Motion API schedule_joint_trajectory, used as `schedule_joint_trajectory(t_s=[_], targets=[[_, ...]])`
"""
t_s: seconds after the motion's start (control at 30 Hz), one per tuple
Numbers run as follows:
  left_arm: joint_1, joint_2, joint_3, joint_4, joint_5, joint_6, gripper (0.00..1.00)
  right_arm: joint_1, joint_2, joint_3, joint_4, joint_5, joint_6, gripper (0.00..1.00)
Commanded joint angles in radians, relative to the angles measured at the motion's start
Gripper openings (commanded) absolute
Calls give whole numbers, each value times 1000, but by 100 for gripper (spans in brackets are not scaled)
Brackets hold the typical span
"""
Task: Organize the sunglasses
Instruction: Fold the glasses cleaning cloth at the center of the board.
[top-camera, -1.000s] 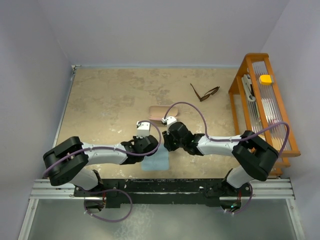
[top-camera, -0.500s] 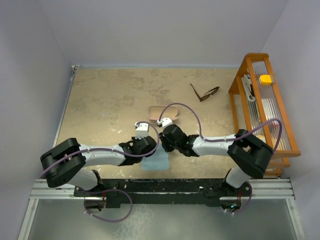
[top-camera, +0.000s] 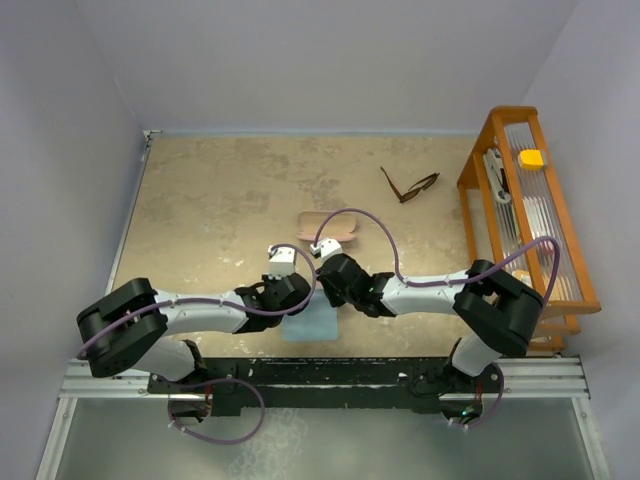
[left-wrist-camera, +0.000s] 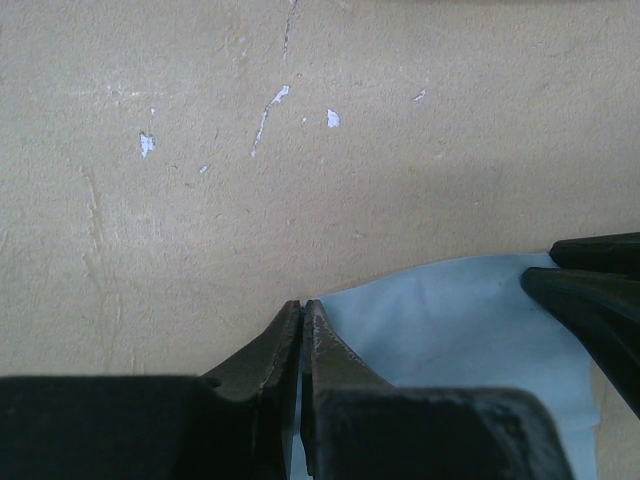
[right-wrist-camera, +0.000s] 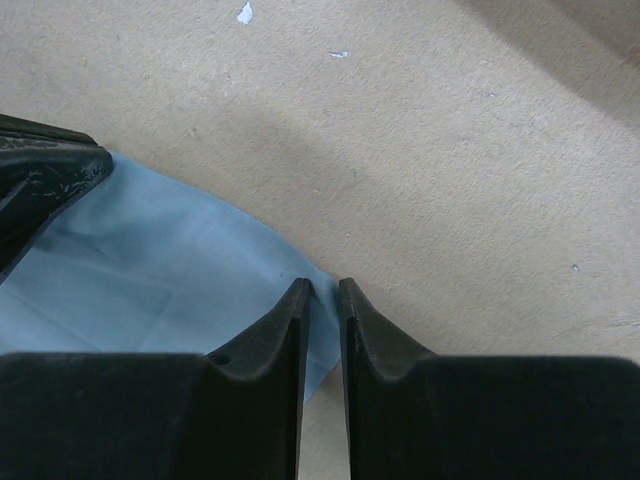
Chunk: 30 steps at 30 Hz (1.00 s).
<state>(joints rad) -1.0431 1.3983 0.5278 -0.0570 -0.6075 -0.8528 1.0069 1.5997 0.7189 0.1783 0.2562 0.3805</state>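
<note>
The sunglasses (top-camera: 408, 186) lie unfolded on the tan table at the back right, far from both grippers. The light blue cloth (top-camera: 312, 325) lies flat at the near middle. My left gripper (left-wrist-camera: 302, 305) is shut on the cloth's (left-wrist-camera: 470, 320) far left corner. My right gripper (right-wrist-camera: 320, 285) straddles the cloth's (right-wrist-camera: 170, 270) far right corner, with a narrow gap still showing between its jaws. In the top view both grippers, left (top-camera: 293, 305) and right (top-camera: 335, 300), meet over the cloth's far edge. The pink case (top-camera: 328, 226) lies just beyond them.
An orange wooden rack (top-camera: 530, 210) holding white pieces and a yellow block stands along the right edge. Grey walls close in the table on the left, back and right. The arms' bases sit on a rail at the near edge.
My right gripper has shifted only slightly at the cloth's corner, and its jaws have narrowed. The left gripper has stayed shut and shifted only slightly.
</note>
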Motion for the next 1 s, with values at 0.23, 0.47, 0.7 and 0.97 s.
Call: schedule_joint_trajectory(t_s=[0.23,0.47,0.7,0.97], targets=[[-3,-17,-10,34,1,0,0,1,8,5,-33,7,10,0],[-7,-39,14,-1,-21,8,0,5,-33,-4,-4,0,-17,0],[-29,-81,40,-49,-58,18,0,25,-72,9,-13,0,-31,0],[-61,-106,51,-76,-79,11,0,44,-115,6,-30,4,-34,0]])
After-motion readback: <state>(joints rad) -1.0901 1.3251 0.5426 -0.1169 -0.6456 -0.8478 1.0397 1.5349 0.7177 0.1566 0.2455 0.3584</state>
